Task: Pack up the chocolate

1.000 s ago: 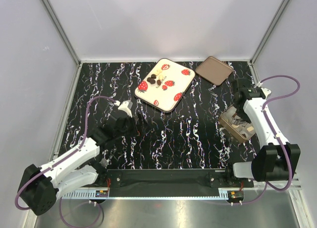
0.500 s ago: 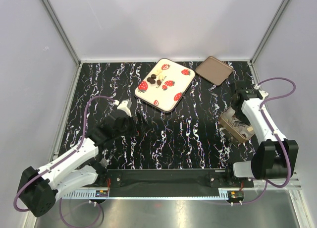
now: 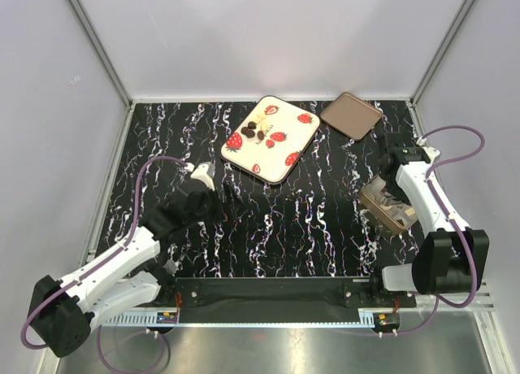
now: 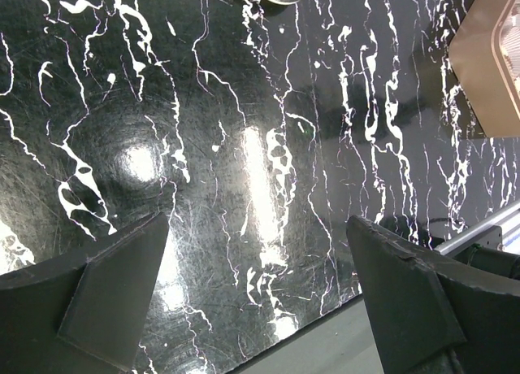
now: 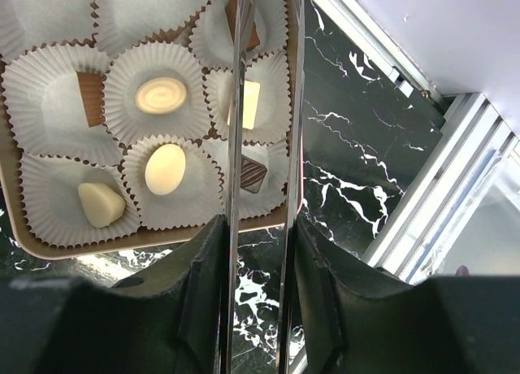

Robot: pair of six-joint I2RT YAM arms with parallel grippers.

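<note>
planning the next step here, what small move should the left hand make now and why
Probably ease the left hand forward toward the strawberry tray: it hangs open over the table, holding nothing, and the loose chocolates lie on that tray, not yet packed.

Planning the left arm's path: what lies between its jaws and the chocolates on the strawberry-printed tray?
Top view: bare black white-veined tabletop, then cream tray rim, before dark chocolates.
</note>
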